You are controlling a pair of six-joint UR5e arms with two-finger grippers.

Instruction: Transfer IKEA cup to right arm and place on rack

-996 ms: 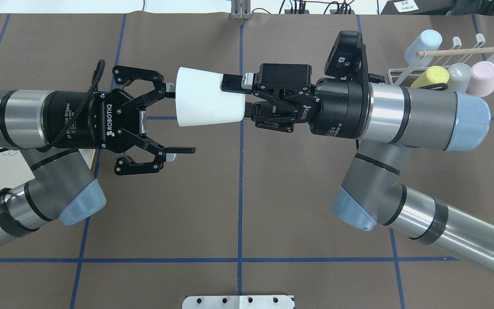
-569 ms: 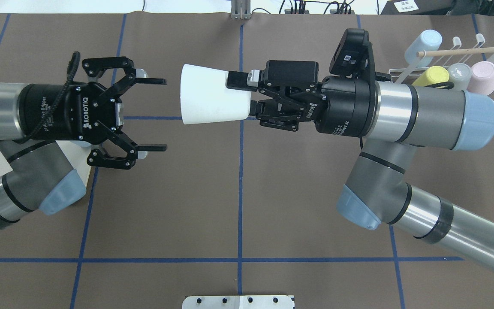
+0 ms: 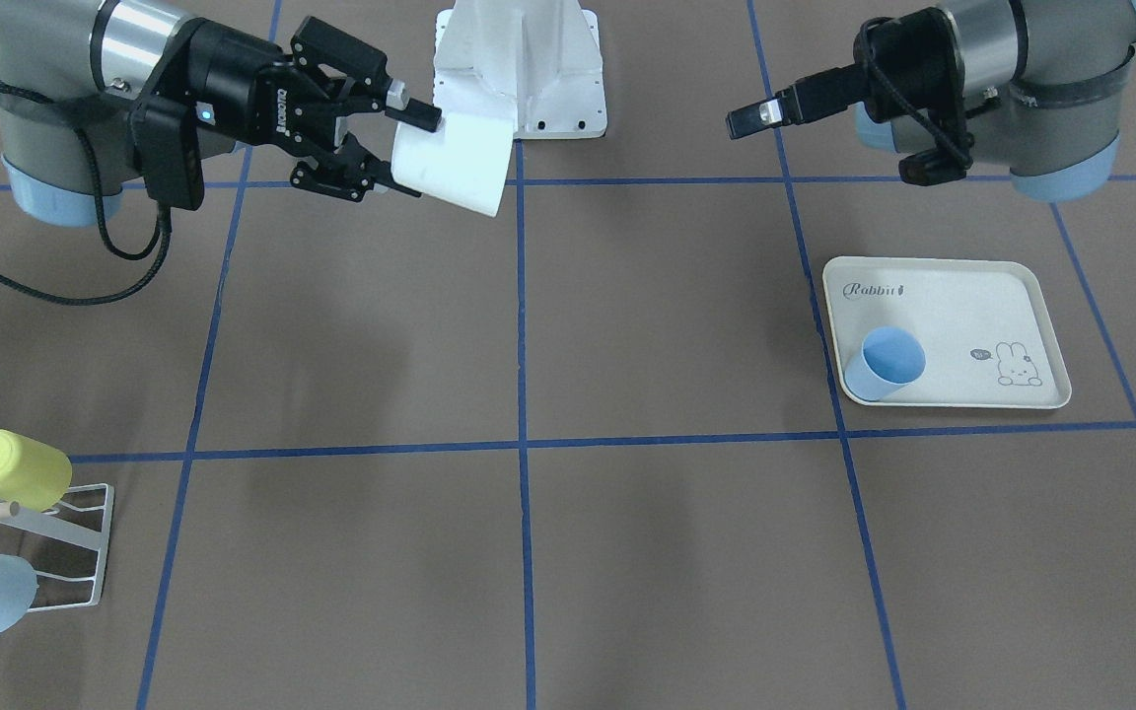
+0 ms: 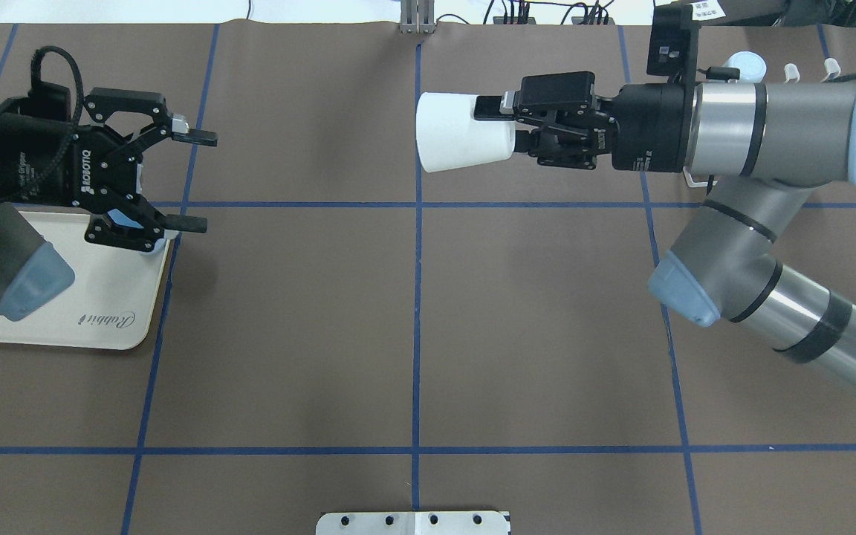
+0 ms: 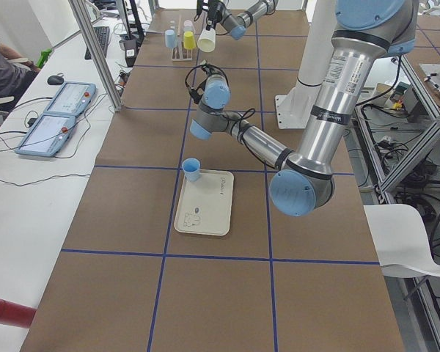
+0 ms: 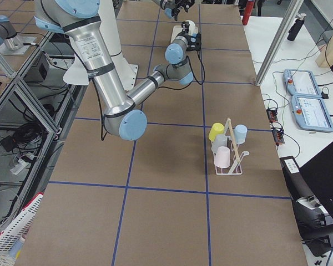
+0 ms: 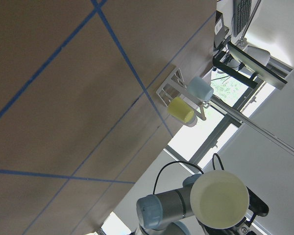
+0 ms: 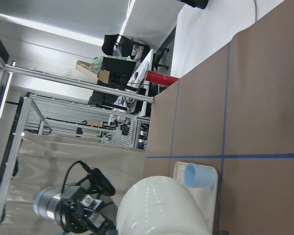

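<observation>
Carried rightward since earlier, the smooth white tapered cup (image 4: pixel 461 132) is pinched, apparently at its narrow base, by the right hand (image 4: pixel 501 126) above the surface (image 4: pixel 287 334); the left hand (image 4: pixel 206 180) is spread wide, empty.

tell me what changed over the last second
The left gripper pulled back from the white cup to above the rabbit-print tray, opening wide. The right gripper carried the cup rightward, toward the rack. Its grip on the cup stayed shut.
</observation>
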